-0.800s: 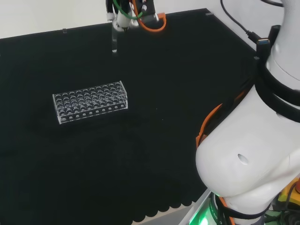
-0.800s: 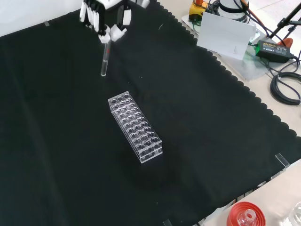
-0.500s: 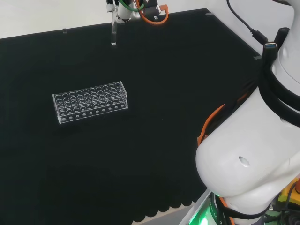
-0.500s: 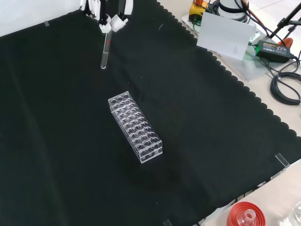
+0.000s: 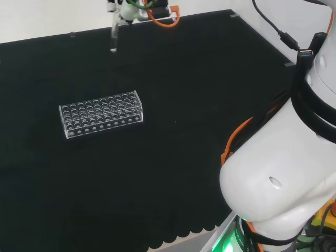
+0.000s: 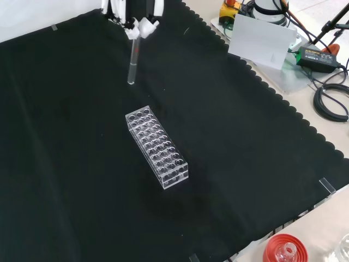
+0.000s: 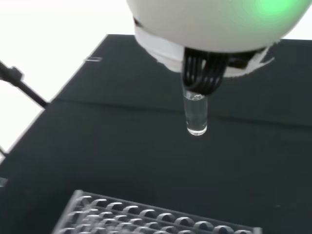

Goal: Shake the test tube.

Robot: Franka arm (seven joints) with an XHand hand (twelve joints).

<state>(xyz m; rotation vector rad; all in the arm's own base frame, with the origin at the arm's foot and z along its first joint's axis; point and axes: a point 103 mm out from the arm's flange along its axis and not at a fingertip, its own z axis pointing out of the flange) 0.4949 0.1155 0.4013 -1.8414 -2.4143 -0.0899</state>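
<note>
A clear glass test tube (image 6: 132, 61) hangs upright in the air, high above the black cloth, pinched at its top by my hand (image 6: 136, 16), which reaches in at the front view's top edge. In the head view the tube (image 5: 113, 38) hangs below the hand (image 5: 124, 9) at the top, beyond the rack. The wrist view shows the tube's rounded lower end (image 7: 196, 115) poking out under the black fingers (image 7: 204, 80). A clear plastic test tube rack (image 6: 157, 147) with several empty holes stands on the cloth, also seen as rack (image 5: 101, 114) and rack (image 7: 156, 219).
The arm's big white links (image 5: 283, 173) stand at the head view's right. A red ribbed stand (image 6: 283, 249) sits at the cloth's near edge in the front view. A white card (image 6: 260, 41), a power brick and cables (image 6: 327, 82) lie beyond the cloth's scalloped right edge.
The hand with the tube has swung left in the head view and right in the front view. It has also risen slightly. The rack has not moved.
</note>
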